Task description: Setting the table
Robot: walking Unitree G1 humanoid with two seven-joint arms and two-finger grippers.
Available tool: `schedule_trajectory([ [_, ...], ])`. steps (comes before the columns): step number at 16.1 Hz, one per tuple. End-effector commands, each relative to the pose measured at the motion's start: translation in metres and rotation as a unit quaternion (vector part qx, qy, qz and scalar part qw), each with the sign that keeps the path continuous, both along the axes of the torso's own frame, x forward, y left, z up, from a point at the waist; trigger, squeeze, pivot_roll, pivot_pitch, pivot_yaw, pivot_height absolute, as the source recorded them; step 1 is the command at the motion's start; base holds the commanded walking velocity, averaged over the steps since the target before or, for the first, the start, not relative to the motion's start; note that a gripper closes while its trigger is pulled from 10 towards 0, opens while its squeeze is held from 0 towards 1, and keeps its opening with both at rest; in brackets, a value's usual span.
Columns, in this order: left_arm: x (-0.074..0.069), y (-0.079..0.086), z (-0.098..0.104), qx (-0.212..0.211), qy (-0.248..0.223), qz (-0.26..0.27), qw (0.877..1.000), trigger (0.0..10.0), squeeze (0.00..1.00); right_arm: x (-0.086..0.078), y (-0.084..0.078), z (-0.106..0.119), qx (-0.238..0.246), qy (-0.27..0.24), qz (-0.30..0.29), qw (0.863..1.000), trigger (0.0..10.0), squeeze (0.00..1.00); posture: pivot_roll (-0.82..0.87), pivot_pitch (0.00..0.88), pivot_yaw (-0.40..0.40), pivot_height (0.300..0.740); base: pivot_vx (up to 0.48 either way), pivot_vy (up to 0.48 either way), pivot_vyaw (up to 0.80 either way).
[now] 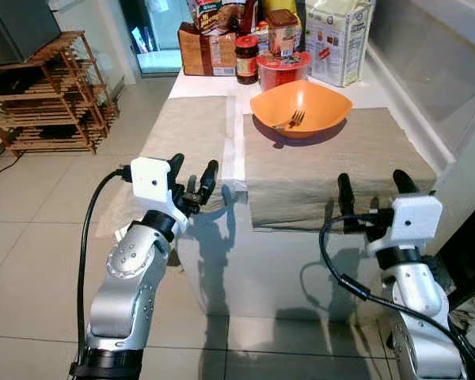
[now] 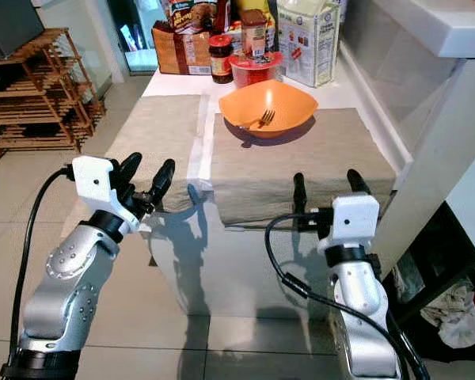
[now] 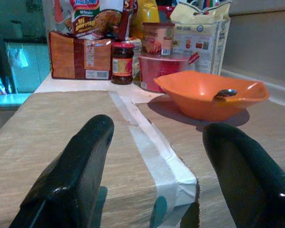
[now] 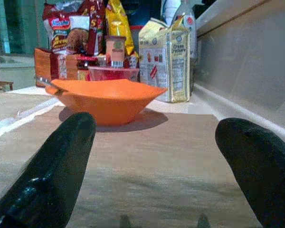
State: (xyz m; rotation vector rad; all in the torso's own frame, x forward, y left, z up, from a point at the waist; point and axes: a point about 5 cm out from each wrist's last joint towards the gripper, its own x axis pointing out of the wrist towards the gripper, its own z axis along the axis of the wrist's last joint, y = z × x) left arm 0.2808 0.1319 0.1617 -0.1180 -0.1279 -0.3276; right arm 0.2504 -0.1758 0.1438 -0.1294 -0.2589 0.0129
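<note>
Two open claws (image 1: 193, 179) (image 1: 373, 188), one bowl (image 1: 301, 107)

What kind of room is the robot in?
Probably a kitchen or dining corner at home: a table with placemats, an orange bowl holding a fork, and food packets and jars behind it.

Bright, sharp head views with crisp arm shadows cast forward onto the white table (image 1: 261, 269); wrist views dimmer, teal-tinted, near fingers (image 3: 71, 175) blurred.
</note>
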Motion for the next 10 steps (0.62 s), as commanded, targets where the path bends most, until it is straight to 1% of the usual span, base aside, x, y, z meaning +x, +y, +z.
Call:
schedule_trajectory([
  [1, 0.001, 0.001, 0.006, 0.006, -0.005, -0.001, 1.000, 10.0, 0.00, 0.001, 0.002, 0.011, -0.001, -0.017, -0.002, 1.000, 10.0, 0.00, -0.21, 0.000, 0.113, 0.740, 0.000, 0.000, 0.00],
  [2, 0.001, 0.001, 0.007, 0.009, -0.004, -0.003, 1.000, 10.0, 0.00, 0.001, 0.003, 0.012, 0.000, -0.018, -0.001, 1.000, 10.0, 0.00, -0.21, 0.000, 0.113, 0.740, 0.247, 0.000, 0.00],
  [6, 0.000, -0.005, 0.018, 0.014, -0.030, -0.011, 0.999, 10.0, 0.00, 0.001, 0.007, 0.020, -0.005, -0.035, 0.000, 0.999, 10.0, 0.00, -0.21, 0.000, 0.115, 0.740, 0.309, 0.367, 0.00],
  [9, 0.000, -0.009, 0.020, 0.012, -0.034, -0.020, 0.999, 10.0, 0.00, 0.002, 0.009, 0.026, -0.012, -0.049, 0.002, 0.999, 10.0, 0.00, -0.22, 0.000, 0.115, 0.740, 0.319, 0.358, 0.00],
  [10, 0.000, -0.012, 0.020, 0.011, -0.035, -0.024, 0.999, 10.0, 0.00, 0.004, 0.010, 0.026, -0.013, -0.044, 0.000, 0.999, 10.0, 0.00, -0.22, 0.000, 0.117, 0.740, 0.315, 0.364, 0.00],
])
